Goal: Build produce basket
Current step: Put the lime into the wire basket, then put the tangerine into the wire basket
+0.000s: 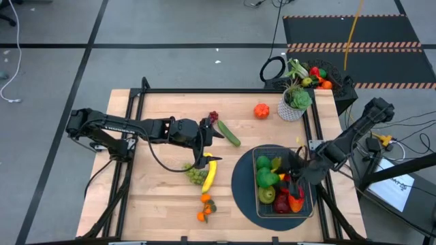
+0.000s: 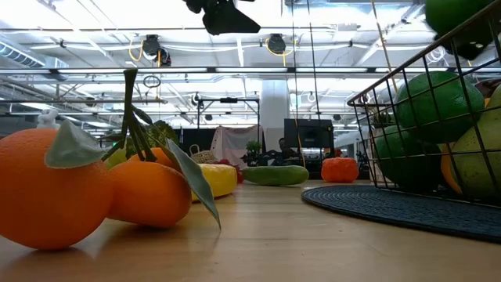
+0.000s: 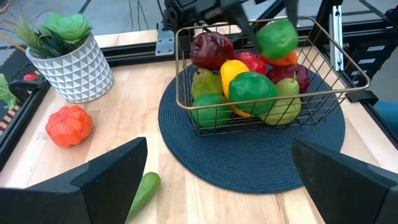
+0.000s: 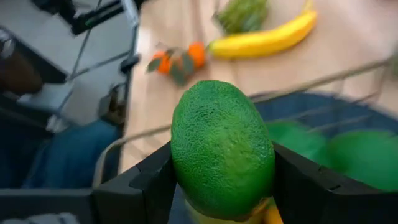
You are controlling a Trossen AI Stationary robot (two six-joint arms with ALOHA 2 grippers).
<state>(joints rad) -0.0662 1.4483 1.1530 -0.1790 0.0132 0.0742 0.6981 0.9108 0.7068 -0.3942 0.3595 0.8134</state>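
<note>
now right pincer [image 4: 221, 180] around lime [image 4: 222, 148] above basket [image 3: 336, 59]

No readable text, label, brand, number or sign anywhere in these views. Fruit, basket [image 1: 283, 180], mat, plant pot and table carry no lettering. Floor beyond table shows only striped hazard tape, no words. Paper sheet at right edge of high view bears print too small to read.

Grey floor [image 1: 54, 27] with dark lines; hazard-striped black mat [image 1: 354, 41]; bright ceiling lights [image 2: 235, 55], white beams.
</note>
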